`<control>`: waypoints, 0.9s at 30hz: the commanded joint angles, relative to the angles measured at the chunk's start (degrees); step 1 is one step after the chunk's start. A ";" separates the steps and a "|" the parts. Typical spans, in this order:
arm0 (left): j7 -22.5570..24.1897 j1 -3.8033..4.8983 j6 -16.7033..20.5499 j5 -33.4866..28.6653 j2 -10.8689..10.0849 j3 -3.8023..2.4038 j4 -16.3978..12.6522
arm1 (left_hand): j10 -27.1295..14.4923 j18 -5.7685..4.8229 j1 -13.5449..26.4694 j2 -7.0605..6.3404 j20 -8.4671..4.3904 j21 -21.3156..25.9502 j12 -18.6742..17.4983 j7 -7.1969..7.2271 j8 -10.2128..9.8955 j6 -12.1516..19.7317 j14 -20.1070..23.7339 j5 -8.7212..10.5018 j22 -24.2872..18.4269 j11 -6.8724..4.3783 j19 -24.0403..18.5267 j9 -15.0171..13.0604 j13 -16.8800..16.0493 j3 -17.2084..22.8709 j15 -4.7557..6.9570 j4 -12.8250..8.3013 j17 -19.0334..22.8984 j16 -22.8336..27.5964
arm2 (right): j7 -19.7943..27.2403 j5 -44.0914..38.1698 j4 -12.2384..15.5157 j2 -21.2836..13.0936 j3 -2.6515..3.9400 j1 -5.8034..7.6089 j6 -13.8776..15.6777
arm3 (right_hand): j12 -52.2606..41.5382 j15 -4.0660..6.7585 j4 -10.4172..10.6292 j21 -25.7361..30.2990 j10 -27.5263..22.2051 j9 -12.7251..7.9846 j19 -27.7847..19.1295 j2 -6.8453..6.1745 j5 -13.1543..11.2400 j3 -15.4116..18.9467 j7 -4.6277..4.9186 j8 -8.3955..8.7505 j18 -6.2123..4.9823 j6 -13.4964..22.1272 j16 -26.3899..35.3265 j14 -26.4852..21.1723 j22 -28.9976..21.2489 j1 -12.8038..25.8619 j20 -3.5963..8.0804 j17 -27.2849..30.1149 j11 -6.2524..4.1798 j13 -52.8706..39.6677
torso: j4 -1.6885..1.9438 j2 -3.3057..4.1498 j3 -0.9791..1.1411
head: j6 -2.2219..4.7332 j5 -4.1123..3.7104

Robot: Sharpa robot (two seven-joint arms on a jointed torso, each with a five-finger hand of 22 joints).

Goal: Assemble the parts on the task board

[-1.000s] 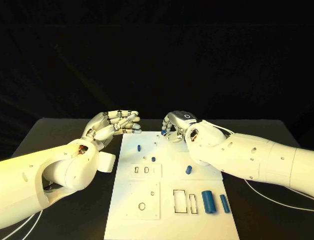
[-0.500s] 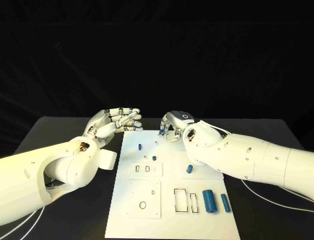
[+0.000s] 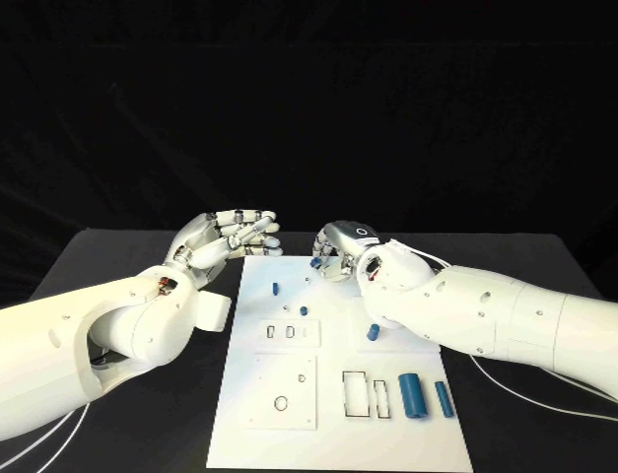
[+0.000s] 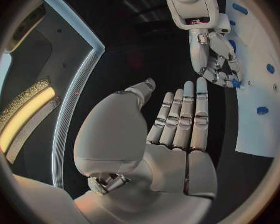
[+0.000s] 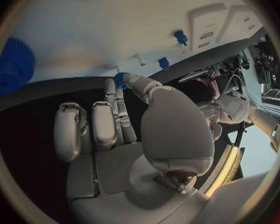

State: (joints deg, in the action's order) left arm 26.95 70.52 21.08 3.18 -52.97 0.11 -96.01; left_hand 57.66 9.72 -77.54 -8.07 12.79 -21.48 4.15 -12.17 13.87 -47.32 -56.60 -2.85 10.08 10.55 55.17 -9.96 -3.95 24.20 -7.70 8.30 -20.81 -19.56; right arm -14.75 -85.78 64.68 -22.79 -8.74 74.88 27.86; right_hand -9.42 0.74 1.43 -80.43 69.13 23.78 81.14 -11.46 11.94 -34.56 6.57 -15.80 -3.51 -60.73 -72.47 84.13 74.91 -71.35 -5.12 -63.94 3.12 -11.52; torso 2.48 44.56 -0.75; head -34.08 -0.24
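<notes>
The white task board [image 3: 337, 434] lies in the middle of the black table. My right hand [image 3: 343, 250] hangs over the board's far edge, fingers curled down, pinching a small blue part [image 3: 317, 262] between thumb and a finger; the right wrist view shows that part [image 5: 119, 79] at the fingertips. My left hand [image 3: 232, 236] is raised beside the board's far left corner, its fingers [image 4: 185, 115] straight and holding nothing. Other blue parts sit on the board: a peg [image 3: 275, 290], a small piece [image 3: 303, 310], a short piece [image 3: 373, 333], a thick cylinder [image 3: 411, 396] and a thin bar [image 3: 443, 399].
Raised white blocks with slots [image 3: 289, 333] and a plate with holes [image 3: 283, 392] sit on the board's left half, beside rectangular cut-outs [image 3: 366, 394]. A blue gear [image 5: 14, 64] lies on the board near my right hand. Bare black table [image 3: 124, 266] flanks the board.
My left hand has stayed almost still. My right hand has stayed at the board's far edge with the small blue part.
</notes>
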 commanded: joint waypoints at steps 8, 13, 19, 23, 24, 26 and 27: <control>0.35 0.27 -1.24 -0.17 0.19 -0.05 -0.07 | -0.08 0.48 0.31 0.36 0.07 -0.24 -0.21 -1.88 -0.19 0.02 0.42 -0.24 0.05 0.17 -0.53 -0.07 -0.07 0.30 0.17 0.09 -0.05 -0.24 | 1.03 0.27 -1.90 1.03 0.01 -0.13 -1.25 | 0.12 0.35 0.10 0.34 -0.12 0.85 -0.20 0.10 0.20 -0.15 0.18 -0.08 0.15 0.32 -0.26 1.44 0.43 0.15 0.05 0.10 0.23 -0.11 | 0.00 0.05 -0.03 | -0.08 0.14; 0.33 0.36 -1.32 -0.17 0.23 -0.05 -0.07 | -0.11 0.47 0.37 0.35 0.08 -0.33 -0.22 -1.89 -0.21 0.05 0.51 -0.23 0.11 0.18 -0.60 -0.08 -0.06 0.29 0.16 0.08 -0.17 -0.34 | 1.10 0.34 -2.37 1.38 0.00 -0.21 -1.85 | 0.13 0.34 0.09 0.27 -0.13 0.89 -0.14 0.07 0.20 -0.15 0.20 -0.07 0.18 0.39 -0.27 1.44 0.54 0.16 0.04 0.09 0.24 -0.12 | 0.02 0.06 -0.03 | -0.12 0.13; 0.29 0.44 -1.37 -0.17 0.29 -0.05 -0.03 | -0.11 0.47 0.37 0.35 0.08 -0.33 -0.22 -1.89 -0.21 0.05 0.51 -0.23 0.11 0.18 -0.60 -0.08 -0.06 0.29 0.16 0.08 -0.17 -0.34 | 1.24 0.47 -2.86 1.71 -0.02 -0.25 -2.57 | 0.13 0.34 0.09 0.27 -0.13 0.89 -0.14 0.07 0.20 -0.15 0.20 -0.07 0.18 0.39 -0.27 1.44 0.54 0.16 0.04 0.09 0.24 -0.12 | 0.06 0.06 -0.04 | -0.21 0.15; 0.25 0.48 -1.36 -0.17 0.29 -0.05 0.00 | -0.11 0.47 0.37 0.35 0.08 -0.33 -0.22 -1.89 -0.21 0.05 0.51 -0.23 0.11 0.18 -0.60 -0.08 -0.06 0.29 0.16 0.08 -0.17 -0.34 | 1.35 0.52 -3.06 1.84 -0.05 -0.27 -2.95 | 0.14 0.32 0.09 0.36 -0.15 0.94 -0.23 0.05 0.20 -0.15 0.23 -0.05 0.15 0.48 -0.27 1.43 0.42 0.18 0.03 0.13 0.26 -0.13 | 0.06 0.08 -0.04 | -0.26 0.16; 0.23 0.50 -1.36 -0.17 0.30 -0.05 0.01 | -0.11 0.47 0.37 0.35 0.08 -0.33 -0.22 -1.89 -0.21 0.05 0.51 -0.23 0.11 0.18 -0.60 -0.08 -0.06 0.29 0.16 0.08 -0.17 -0.34 | 1.37 0.53 -3.11 1.85 -0.06 -0.27 -3.05 | 0.14 0.32 0.09 0.36 -0.15 0.94 -0.23 0.05 0.20 -0.15 0.23 -0.05 0.15 0.48 -0.27 1.43 0.42 0.18 0.03 0.13 0.26 -0.13 | 0.05 0.09 -0.03 | -0.27 0.17; 0.21 0.52 -1.36 -0.17 0.30 -0.05 0.04 | -0.12 0.47 0.38 0.35 0.08 -0.34 -0.22 -1.90 -0.22 0.05 0.52 -0.23 0.12 0.18 -0.61 -0.08 -0.06 0.29 0.16 0.08 -0.19 -0.35 | 1.40 0.54 -3.14 1.85 -0.08 -0.28 -3.22 | 0.14 0.32 0.09 0.36 -0.15 0.94 -0.23 0.05 0.20 -0.15 0.23 -0.05 0.15 0.48 -0.27 1.43 0.42 0.18 0.03 0.13 0.26 -0.13 | 0.02 0.05 -0.01 | -0.31 0.21; 0.21 0.52 -1.36 -0.17 0.30 -0.05 0.06 | -0.15 0.47 0.42 0.35 0.08 -0.38 -0.23 -1.91 -0.23 0.07 0.57 -0.22 0.14 0.19 -0.65 -0.08 -0.06 0.29 0.15 0.09 -0.25 -0.40 | 1.40 0.54 -3.13 1.83 -0.08 -0.28 -3.29 | 0.14 0.32 0.09 0.36 -0.15 0.94 -0.23 0.05 0.20 -0.15 0.23 -0.05 0.15 0.48 -0.27 1.43 0.42 0.18 0.03 0.13 0.26 -0.13 | 0.02 0.05 -0.02 | -0.32 0.22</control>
State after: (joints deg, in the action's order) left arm 26.88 70.88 20.75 3.17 -52.79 0.11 -95.89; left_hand 57.67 9.71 -77.54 -8.06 12.99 -21.47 4.15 -12.17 13.87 -47.32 -56.39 -2.85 10.13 10.55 54.97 -9.94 -3.94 24.20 -7.49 8.30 -21.01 -19.76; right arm -13.80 -85.17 61.66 -21.04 -8.62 74.91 27.07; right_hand -9.42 0.74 1.42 -80.43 69.13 24.63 81.14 -11.48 11.83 -34.55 6.65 -15.48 -3.51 -60.25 -72.47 84.13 74.94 -71.34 -5.12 -63.88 3.12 -11.56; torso 2.52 44.62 -0.77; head -34.36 -0.07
